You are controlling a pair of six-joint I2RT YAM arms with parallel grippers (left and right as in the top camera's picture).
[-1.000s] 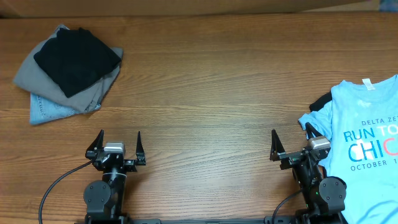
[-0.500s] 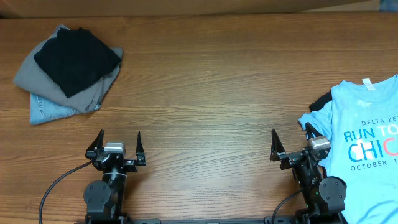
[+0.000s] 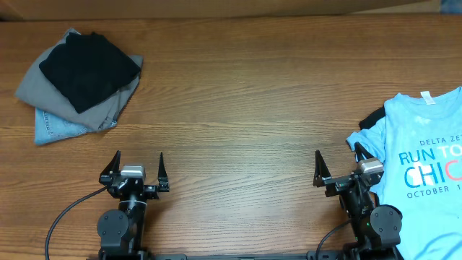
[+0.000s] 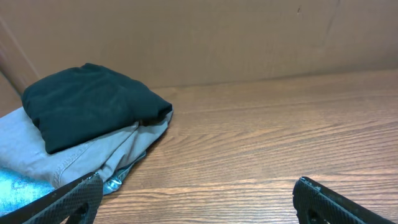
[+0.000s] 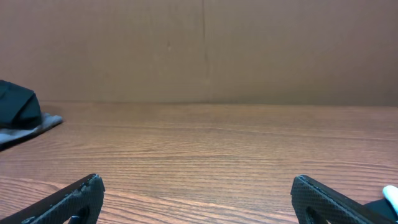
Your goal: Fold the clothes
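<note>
The clothes, a light blue T-shirt (image 3: 424, 159) with dark blue and red lettering, lies at the table's right edge, partly cut off by the overhead view. A dark garment (image 3: 372, 118) peeks out from under its left side. My right gripper (image 3: 338, 160) stands open just left of the shirt's sleeve, holding nothing; in the right wrist view (image 5: 198, 194) only bare wood lies between its fingers, and a pale corner (image 5: 390, 194) shows at far right. My left gripper (image 3: 137, 162) is open and empty near the front left (image 4: 198, 196).
A stack of folded garments sits at the back left: a black one (image 3: 89, 66) on a grey one (image 3: 40, 87) on pale denim blue (image 3: 56, 130). The same stack (image 4: 87, 112) shows in the left wrist view. A brown wall (image 5: 199, 50) backs the table.
</note>
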